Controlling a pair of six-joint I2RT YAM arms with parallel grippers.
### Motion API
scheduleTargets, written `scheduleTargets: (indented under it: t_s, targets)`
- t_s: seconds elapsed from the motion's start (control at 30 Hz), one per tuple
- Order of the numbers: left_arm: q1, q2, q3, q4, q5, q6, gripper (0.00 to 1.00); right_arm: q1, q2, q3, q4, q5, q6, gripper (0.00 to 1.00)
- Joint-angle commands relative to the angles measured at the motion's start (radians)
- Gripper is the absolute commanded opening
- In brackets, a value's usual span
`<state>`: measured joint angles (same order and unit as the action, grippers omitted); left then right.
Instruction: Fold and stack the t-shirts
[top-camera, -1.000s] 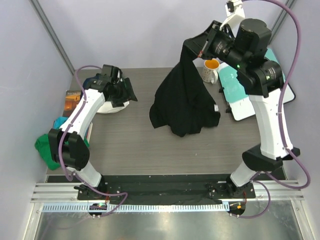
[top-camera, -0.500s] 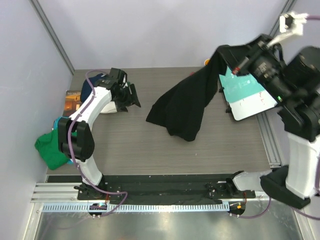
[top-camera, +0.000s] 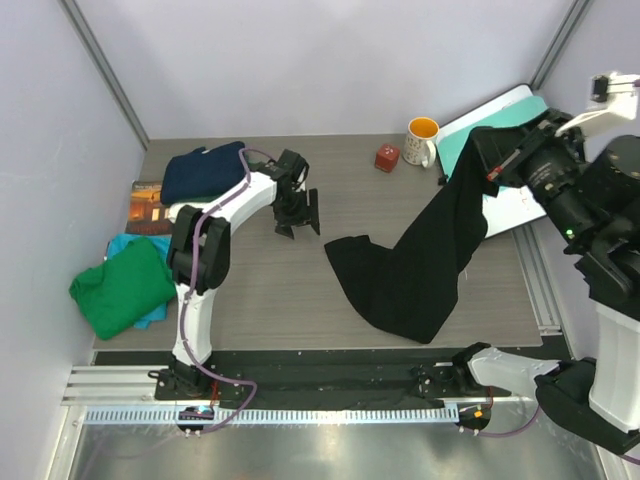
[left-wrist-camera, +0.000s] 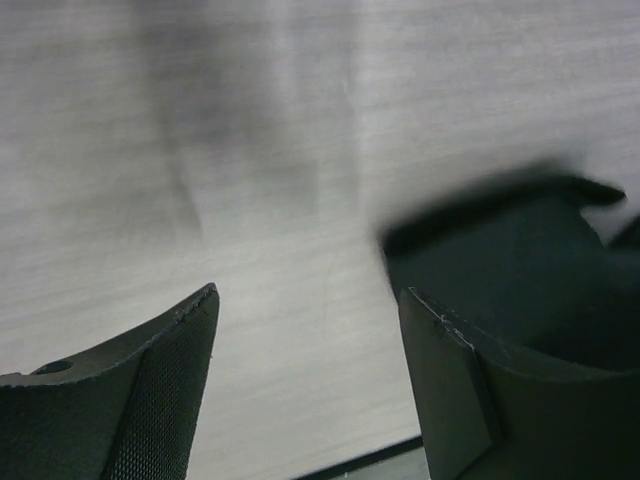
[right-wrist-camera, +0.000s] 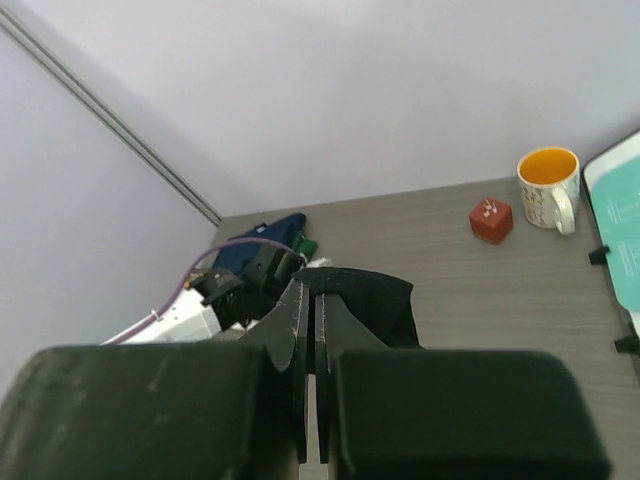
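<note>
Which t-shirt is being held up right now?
The black t-shirt: the right gripper holds it raised, its lower end trailing on the table. The navy t-shirt, green t-shirt and teal t-shirt lie at the left edge.

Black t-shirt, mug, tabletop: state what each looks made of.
Black t-shirt: soft matte cloth; it drapes and folds limply. Mug: probably glazed ceramic; smooth white wall, orange inside. Tabletop: grey streaked grain, matte; likely wood-look laminate, cannot confirm.
</note>
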<state>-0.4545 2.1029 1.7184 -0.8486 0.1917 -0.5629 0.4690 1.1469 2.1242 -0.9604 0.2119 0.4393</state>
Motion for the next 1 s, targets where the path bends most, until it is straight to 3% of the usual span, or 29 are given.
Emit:
scheduleTargets:
  t_s: [0.0,0.13,0.63,0.97]
  targets:
    - [0.011,0.092,0.147,0.013,0.035,0.029,0.74,-0.001,0.023,-0.038,0.014,0.026,-0.005,0.01]
    - [0.005,0.172,0.250,-0.069,0.086,0.054,0.74,-0.001,0.030,-0.064,0.009,0.033,-0.001,0.01]
    - [-0.039,0.059,0.014,0.083,0.288,0.074,0.74,-0.001,0.042,-0.224,0.043,0.066,0.007,0.01]
    - [-0.073,0.086,-0.013,0.114,0.309,0.087,0.73,-0.001,0.080,-0.208,0.042,0.043,-0.007,0.01]
